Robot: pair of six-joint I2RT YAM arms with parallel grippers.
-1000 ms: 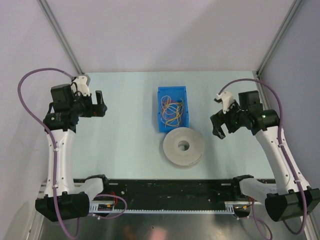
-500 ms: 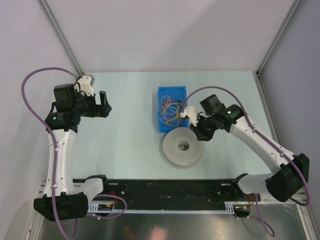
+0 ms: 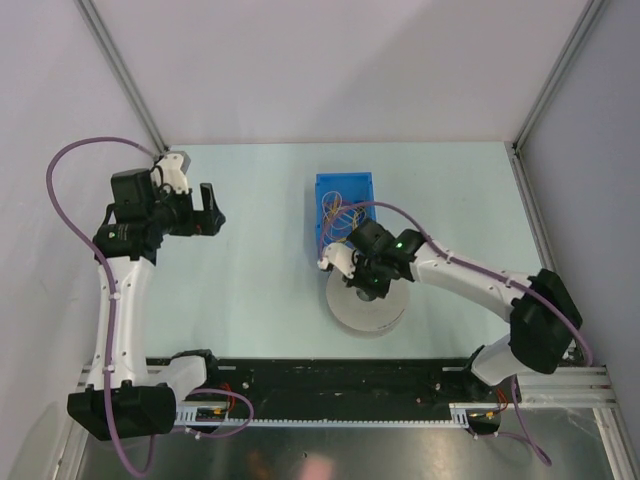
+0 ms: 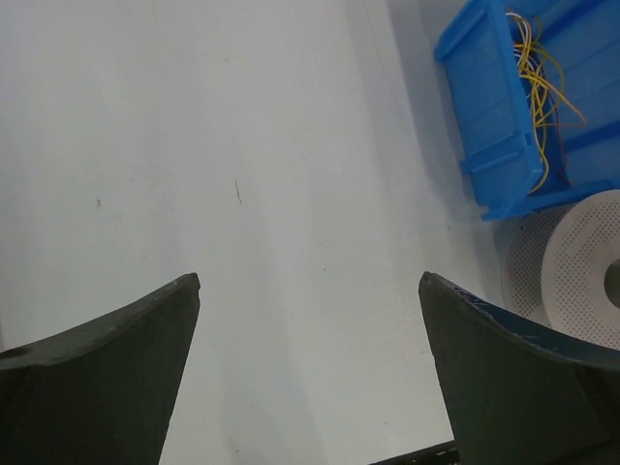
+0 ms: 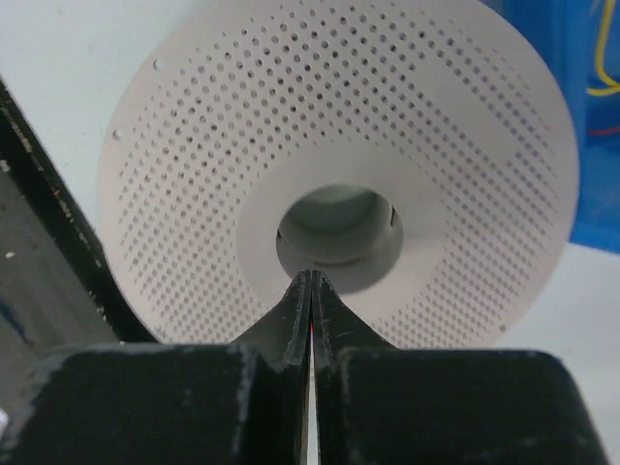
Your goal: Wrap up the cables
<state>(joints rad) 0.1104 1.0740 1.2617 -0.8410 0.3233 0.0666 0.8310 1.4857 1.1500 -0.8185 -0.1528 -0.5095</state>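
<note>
The cables [image 3: 341,216] lie as a loose tangle of yellow, orange and purple strands inside a blue bin [image 3: 345,184]. The left wrist view shows the cables [image 4: 539,89] at the top right; the right wrist view catches only a yellow strand [image 5: 603,60] at its edge. A round, perforated grey spool [image 3: 345,308] lies flat just in front of the bin. My right gripper [image 3: 364,285] hangs over it, shut, its tips [image 5: 312,279] at the near rim of the spool's centre hole [image 5: 339,228], with nothing between them. My left gripper [image 3: 210,210] is open over bare table [image 4: 310,281], far left of the bin.
A black rail [image 3: 340,376] runs along the table's near edge, close to the spool [image 5: 194,145] in the right wrist view. Grey walls with metal posts [image 3: 120,70] enclose the back and sides. The bin's front wall [image 4: 484,116] nearly touches the spool [image 4: 572,262].
My right arm has swung in from the right side to above the spool, and its gripper has gone from open to shut. The left arm has barely shifted.
</note>
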